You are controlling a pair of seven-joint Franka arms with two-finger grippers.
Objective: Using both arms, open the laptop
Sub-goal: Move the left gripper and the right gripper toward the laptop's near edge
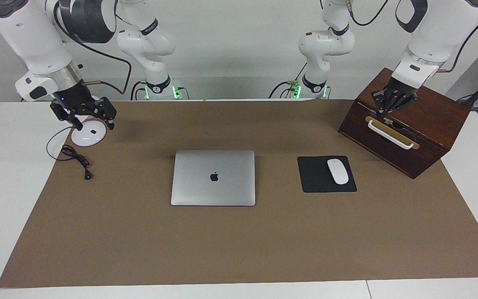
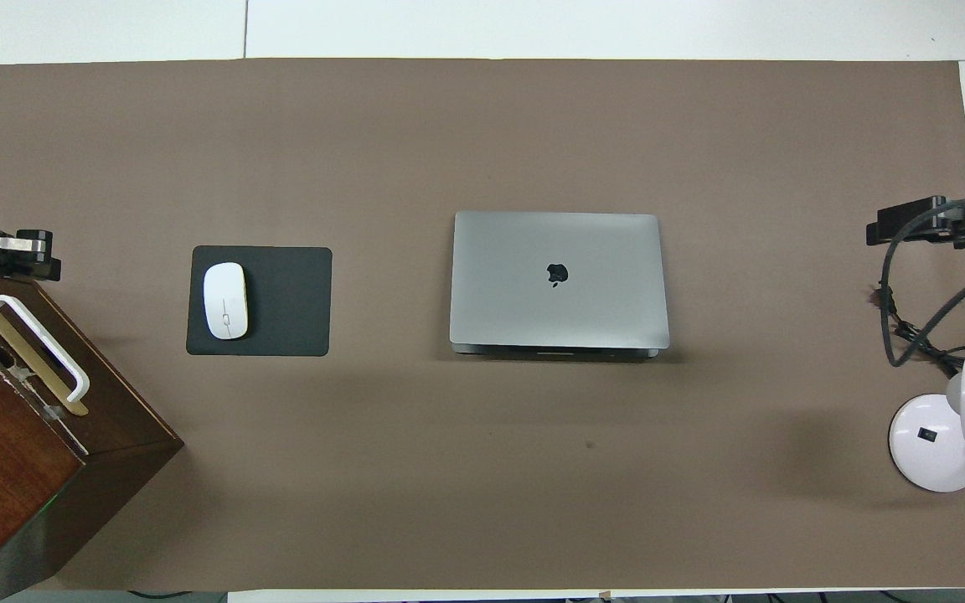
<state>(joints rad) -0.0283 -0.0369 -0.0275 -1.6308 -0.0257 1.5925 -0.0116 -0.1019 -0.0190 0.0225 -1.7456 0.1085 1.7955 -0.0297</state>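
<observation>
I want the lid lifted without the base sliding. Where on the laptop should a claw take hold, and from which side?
Likely the middle of the lid's edge nearer to the robots, approached low from their side. The laptop lies shut and flat; that edge shows a seam with a small notch, so the hinge is probably at the farther edge.

White mouse [image 1: 337,171] on black mouse pad [image 1: 318,180]; wooden box [image 1: 430,124]; lamp base [image 1: 89,133].

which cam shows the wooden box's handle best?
Facing view: the handle on the wooden box shows whole, though the left gripper hangs just above it. The overhead view shows it foreshortened at the frame's edge.
</observation>
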